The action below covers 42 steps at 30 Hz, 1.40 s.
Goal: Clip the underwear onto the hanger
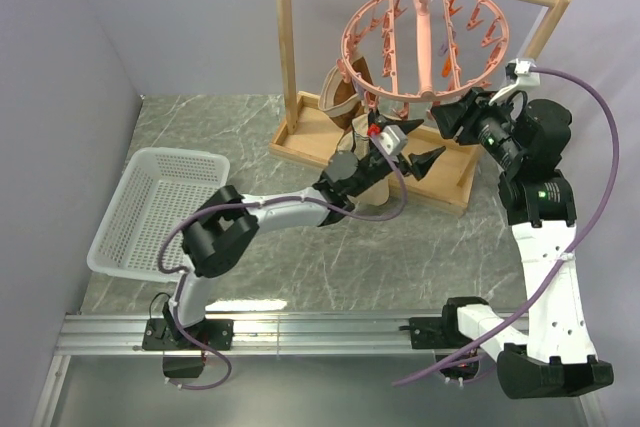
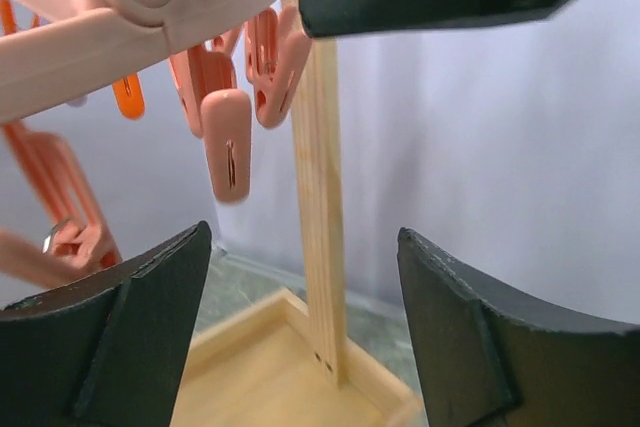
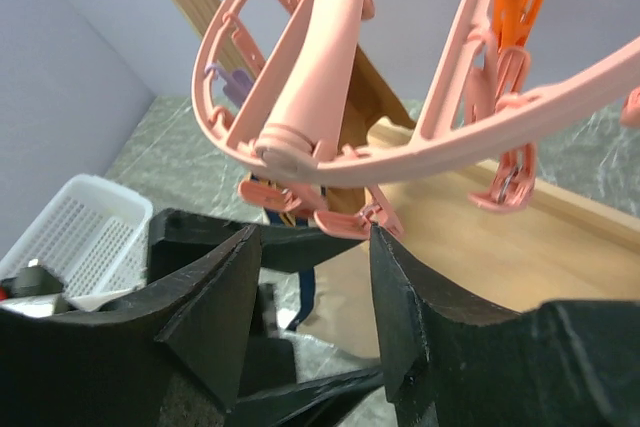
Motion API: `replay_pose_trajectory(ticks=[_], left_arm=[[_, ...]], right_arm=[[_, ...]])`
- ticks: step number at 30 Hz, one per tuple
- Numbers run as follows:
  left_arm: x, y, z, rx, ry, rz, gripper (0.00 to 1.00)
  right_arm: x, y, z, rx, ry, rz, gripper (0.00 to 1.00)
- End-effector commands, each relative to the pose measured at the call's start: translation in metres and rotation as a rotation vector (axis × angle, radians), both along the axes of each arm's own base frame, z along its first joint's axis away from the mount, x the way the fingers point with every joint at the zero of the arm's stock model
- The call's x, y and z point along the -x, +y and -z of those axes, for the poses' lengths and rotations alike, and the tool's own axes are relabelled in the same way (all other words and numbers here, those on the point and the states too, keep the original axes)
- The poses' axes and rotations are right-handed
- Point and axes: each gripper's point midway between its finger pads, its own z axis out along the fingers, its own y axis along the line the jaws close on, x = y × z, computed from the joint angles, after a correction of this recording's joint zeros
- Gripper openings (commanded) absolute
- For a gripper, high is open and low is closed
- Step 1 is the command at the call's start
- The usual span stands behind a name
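**Desk:** Item one, the hanger?
**Operator:** Pink ring hanger (image 1: 425, 37), hooked on the wooden rack (image 1: 288, 47), at 1 o'clock in my overhead view. A brown garment (image 1: 342, 97) hangs at its 8 o'clock.
**Desk:** The underwear?
**Operator:** Tan underwear (image 1: 378, 199), at the ring's 7 o'clock, under my left gripper (image 2: 302, 247), over the rack's front edge. Whether it is clipped on I cannot tell.
**Desk:** That gripper?
**Operator:** Jaws wide apart, nothing between them. Pegs (image 2: 228, 147) hang at 11 o'clock in its camera.
**Desk:** The other one?
**Operator:** Right gripper (image 3: 315, 247), at the ring's 5 o'clock. Jaws partly apart, tips just under the rim beside one of the pegs. Whether they touch I cannot tell.
**Desk:** Anything else?
**Operator:** White basket (image 1: 150, 212), 9 o'clock on the table.
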Motion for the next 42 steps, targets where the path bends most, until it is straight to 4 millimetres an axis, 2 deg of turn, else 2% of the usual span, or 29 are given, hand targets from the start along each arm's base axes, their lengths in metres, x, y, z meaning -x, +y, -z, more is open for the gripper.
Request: replay_pose_trajectory(ticks=[1,6,12,14,15,17,18,20,21,23,24,26,27,28,30,35,42], left_arm=[[-0.011,0.006,-0.052,0.165,-0.101,-0.139,0.78],[-0.032,0.001,-0.047,0.17,-0.06,-0.211,0.7],[-0.038,-0.001,-0.048,0.176,-0.066,-0.236,0.63],[-0.038,-0.002,-0.049,0.181,-0.063,-0.233,0.57],[-0.039,-0.005,-0.048,0.18,-0.055,-0.224,0.51],[-0.035,-0.008,-0.049,0.178,-0.059,-0.199,0.46],[-0.034,-0.008,-0.05,0.184,-0.056,-0.19,0.38],[-0.032,-0.011,-0.049,0.175,-0.058,-0.176,0.3],[-0.03,-0.01,-0.051,0.177,-0.058,-0.17,0.22],[-0.025,-0.007,-0.054,0.171,-0.068,-0.156,0.14],[-0.023,-0.006,-0.056,0.17,-0.076,-0.149,0.11],[-0.016,-0.004,-0.056,0.158,-0.083,-0.128,0.07],[-0.014,-0.004,-0.055,0.153,-0.085,-0.118,0.0],[-0.012,-0.004,-0.055,0.149,-0.087,-0.108,0.0],[-0.009,-0.002,-0.053,0.139,-0.086,-0.099,0.0],[-0.005,-0.001,-0.051,0.125,-0.086,-0.087,0.0],[0.0,-0.003,-0.046,0.094,-0.091,-0.061,0.0]], right_arm=[[0.012,0.002,-0.008,0.008,-0.004,-0.04,0.54],[0.019,0.001,-0.011,0.018,-0.009,-0.081,0.55],[0.019,-0.002,-0.007,0.019,0.001,-0.106,0.57],[0.02,-0.001,-0.003,0.021,0.004,-0.131,0.58],[0.019,-0.002,-0.003,0.023,0.005,-0.133,0.57],[0.019,-0.001,0.0,0.027,0.01,-0.163,0.57],[0.018,-0.001,-0.002,0.028,0.01,-0.166,0.57],[0.016,-0.001,0.002,0.034,0.022,-0.186,0.57],[0.016,0.0,0.005,0.038,0.026,-0.199,0.56],[0.013,0.002,0.007,0.064,0.0,-0.22,0.56],[0.014,0.005,0.015,0.079,0.0,-0.255,0.56],[0.012,0.007,0.015,0.102,-0.051,-0.276,0.56],[0.009,0.007,0.028,0.11,-0.05,-0.287,0.56],[0.006,0.007,0.021,0.129,-0.109,-0.288,0.57],[0.002,0.007,0.026,0.123,-0.121,-0.291,0.58],[-0.013,0.007,0.019,0.097,-0.168,-0.285,0.59],[-0.014,0.017,0.013,0.064,-0.197,-0.321,0.59]])
